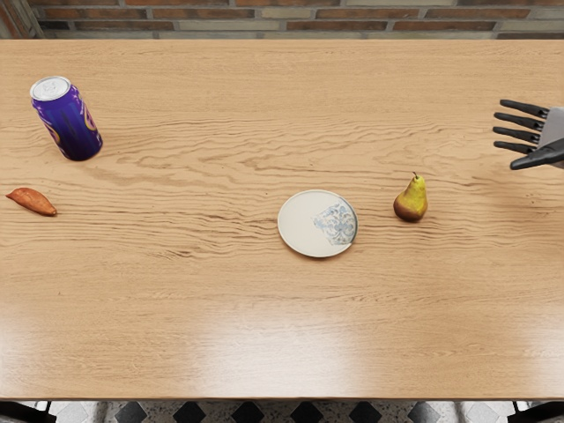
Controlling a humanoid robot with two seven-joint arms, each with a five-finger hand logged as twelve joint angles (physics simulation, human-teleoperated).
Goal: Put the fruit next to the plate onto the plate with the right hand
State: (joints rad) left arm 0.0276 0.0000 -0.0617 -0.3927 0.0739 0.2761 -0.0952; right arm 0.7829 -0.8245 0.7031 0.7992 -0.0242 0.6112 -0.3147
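Right robot hand [529, 134] released, fingers spread, 2 o'clock of pear [411, 199]; pear stands upright, 3 o'clock of plate [298, 220], likely firm, smooth, tippy, so grip its wide belly.

pear [411, 199] right of plate [306, 224]

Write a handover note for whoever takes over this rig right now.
Right hand: at the picture's right edge, above the table, fingers spread, holding nothing.
Left hand: not in view.
Pear: upright on the table, just right of the plate, not touching it.
Done: nothing yet.
Left: reach for the pear, grasp it, set it on the plate.
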